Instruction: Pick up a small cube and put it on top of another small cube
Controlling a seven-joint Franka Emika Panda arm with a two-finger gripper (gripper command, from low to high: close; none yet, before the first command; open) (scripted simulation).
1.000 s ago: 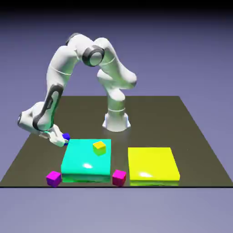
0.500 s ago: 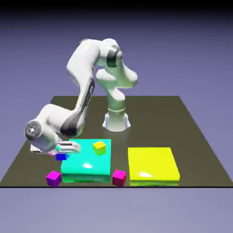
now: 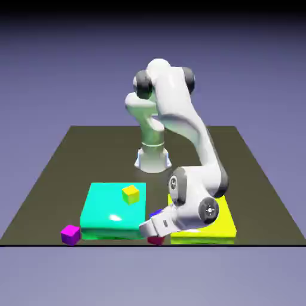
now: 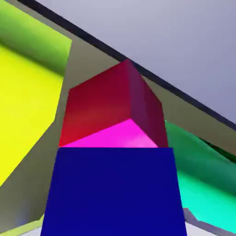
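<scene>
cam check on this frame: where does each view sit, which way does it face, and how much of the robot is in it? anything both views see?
Exterior view: fixed, above and across the table, facing the robot; the whole arm shows, gripper low between the slabs.
Hand view: on the hand, looking along the gripper; blue cube fills the bottom, between the fingertips, with the reddish-pink cube just past it.
Shared: blue cube, reddish-pink cube, yellow slab, teal slab.
</scene>
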